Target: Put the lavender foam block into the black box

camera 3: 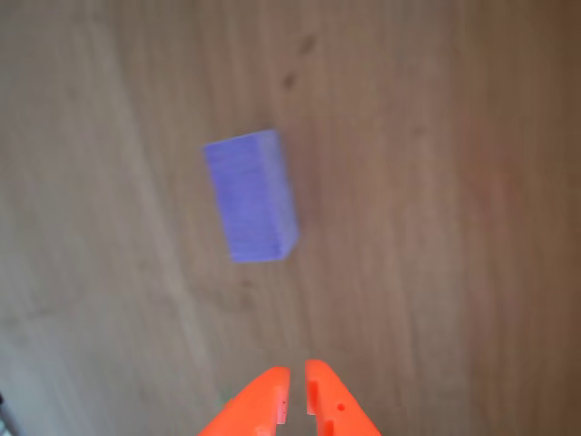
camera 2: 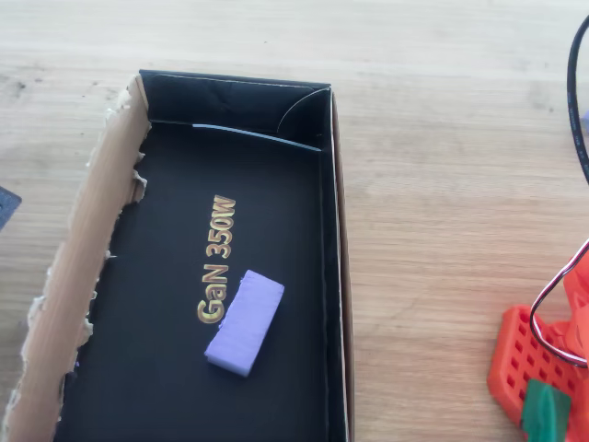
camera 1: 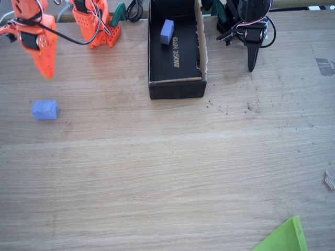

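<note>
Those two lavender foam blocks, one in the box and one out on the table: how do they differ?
The block in the black box lies on the box's dark floor beside the gold lettering; the block on the table rests on bare wood. The table block sits below the orange pincer; the boxed one lies far from it. Both are the same lavender foam.

Lavender foam block (camera 2: 245, 309) showing periwinkle blue, matte, sitting on the black box (camera 2: 92, 276) floor: black inside, raw brown torn rim, gold "GaN 350W" lettering (camera 2: 217, 259). Second block (camera 1: 44, 110) near the centre in the fixed view, same periwinkle. Gripper (camera 3: 295, 395) showing bright orange. Table (camera 1: 167, 172) reading pale wood grain. Lime-green sheet (camera 1: 285, 238) at 5 o'clock.
</note>
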You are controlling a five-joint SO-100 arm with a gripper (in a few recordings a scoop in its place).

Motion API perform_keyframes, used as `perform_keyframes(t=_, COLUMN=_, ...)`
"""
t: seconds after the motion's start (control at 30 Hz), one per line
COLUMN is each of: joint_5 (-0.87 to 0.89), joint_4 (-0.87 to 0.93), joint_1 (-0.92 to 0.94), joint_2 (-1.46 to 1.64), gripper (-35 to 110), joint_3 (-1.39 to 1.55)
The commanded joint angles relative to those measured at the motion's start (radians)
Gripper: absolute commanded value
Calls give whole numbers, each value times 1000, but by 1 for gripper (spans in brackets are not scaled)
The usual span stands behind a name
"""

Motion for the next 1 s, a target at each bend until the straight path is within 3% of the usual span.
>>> perform_keyframes(t=0.0, joint_5=12, joint_4=63, joint_1=23, joint_2=5, gripper=0, joint_3=-75)
perform_keyframes(t=0.43, joint_5=-89, joint_4=124, joint_1=60, joint_2=-423, gripper=0, joint_3=-456)
perform_keyframes(t=0.97, joint_5=-112, joint_4=167, joint_1=60, joint_2=-396, gripper=0, joint_3=-471)
